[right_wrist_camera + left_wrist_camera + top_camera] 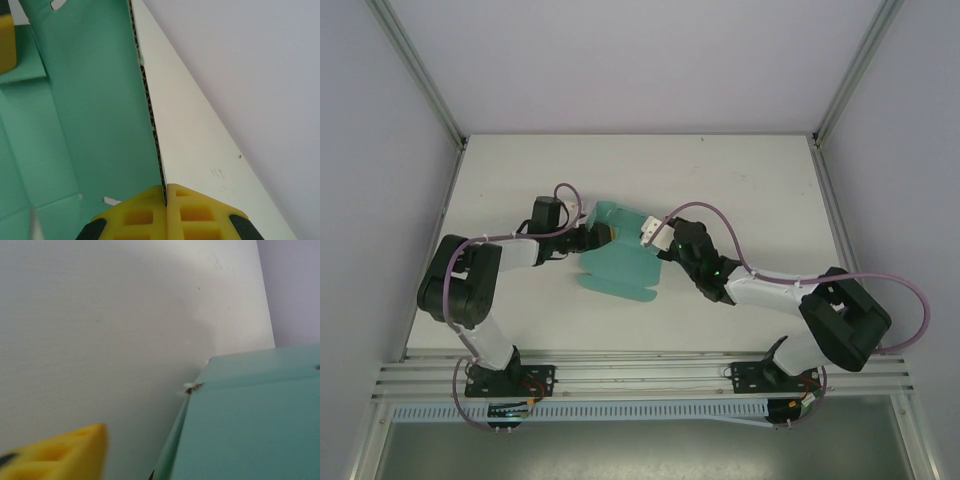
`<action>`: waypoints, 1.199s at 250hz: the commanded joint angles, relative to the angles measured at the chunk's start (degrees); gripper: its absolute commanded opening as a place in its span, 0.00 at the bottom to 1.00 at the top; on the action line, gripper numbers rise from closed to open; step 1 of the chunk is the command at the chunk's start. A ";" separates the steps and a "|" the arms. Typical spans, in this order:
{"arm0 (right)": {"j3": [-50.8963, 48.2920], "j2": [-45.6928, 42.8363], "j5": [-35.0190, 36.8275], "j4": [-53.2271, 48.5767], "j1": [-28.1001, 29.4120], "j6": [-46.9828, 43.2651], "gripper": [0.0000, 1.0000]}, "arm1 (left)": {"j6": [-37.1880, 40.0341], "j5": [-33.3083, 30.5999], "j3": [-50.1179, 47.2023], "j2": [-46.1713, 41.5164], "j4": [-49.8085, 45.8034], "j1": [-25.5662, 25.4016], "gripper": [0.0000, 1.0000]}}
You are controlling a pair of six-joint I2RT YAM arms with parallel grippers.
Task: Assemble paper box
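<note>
Right gripper (166, 202) is pinched fully together on the edge of an upright panel of the paper box (620, 258). In the right wrist view its yellow pads (135, 217) meet on either side of the card's fluted edge. Left gripper (598, 236) sits at the box's 10 o'clock corner. In the left wrist view one yellow finger (55, 456) shows at 7 o'clock, apart from the teal card toward 4 o'clock. This gripper stands open, though just how wide I cannot tell, and has hold of nothing. From above, the box lies near the middle of the white surface (740, 170), between the two grippers, the right one at its 2 o'clock. Its flat flaps spread toward 6 o'clock and end in a rounded edge, and its raised part is at 12 o'clock. Bare surface runs from the box to the back edge at 12 o'clock and out to the side walls (380, 150) at 9 and 3 o'clock. Toward 6 o'clock the room is tighter, with both arms bending in and the metal rail (640, 372) along the near edge.
</note>
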 commanded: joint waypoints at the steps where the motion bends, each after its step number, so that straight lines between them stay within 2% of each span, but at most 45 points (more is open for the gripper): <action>1: -0.63 -1.53 2.09 -0.42 -0.16 -1.28 0.00 | 2.73 -3.69 -0.79 -4.85 -4.24 0.04 0.98; 42: 0.89 -0.64 3.23 -5.19 -1.53 -7.30 0.00 | 6.97 -13.94 -1.13 -12.76 -14.06 0.05 0.99; 62: 2.62 1.38 6.04 -5.17 -1.51 -12.23 0.00 | 8.30 -16.45 -1.85 -17.05 -16.87 0.06 0.99; 105: 4.87 5.81 7.49 -1.98 -1.28 -19.14 0.00 | 5.20 -28.44 -0.44 -23.49 -25.38 0.47 0.98; 124: 4.89 7.14 6.70 0.23 -1.03 -20.94 0.00 | 3.70 -30.85 0.66 -23.19 -26.96 2.92 0.98; 152: 3.90 8.11 6.32 3.91 -0.19 -22.65 0.00 | 0.65 -29.12 1.98 -20.58 -26.11 9.86 0.99; 171: 3.77 7.62 5.67 3.31 0.39 -21.90 0.00 | 0.94 -28.53 4.24 -17.03 -24.33 11.44 0.99; 193: 3.07 7.07 4.83 2.86 0.80 -20.98 0.00 | 3.41 -22.77 7.43 -11.55 -20.89 11.39 0.99; 210: 3.01 7.07 5.10 2.80 0.96 -20.29 0.00 | 7.56 -15.66 8.09 -8.61 -16.51 10.42 0.99; 247: 3.34 7.91 5.85 3.12 1.03 -19.41 0.00 | 12.78 -19.72 9.32 -3.92 -13.57 4.33 0.99; 272: 4.14 8.66 6.55 3.31 1.39 -19.57 0.00 | 13.23 -13.50 11.98 1.07 -14.31 3.44 0.93; 300: 4.99 8.79 6.76 2.75 1.43 -19.67 0.00 | 13.71 -8.47 9.78 2.18 -9.64 2.96 0.86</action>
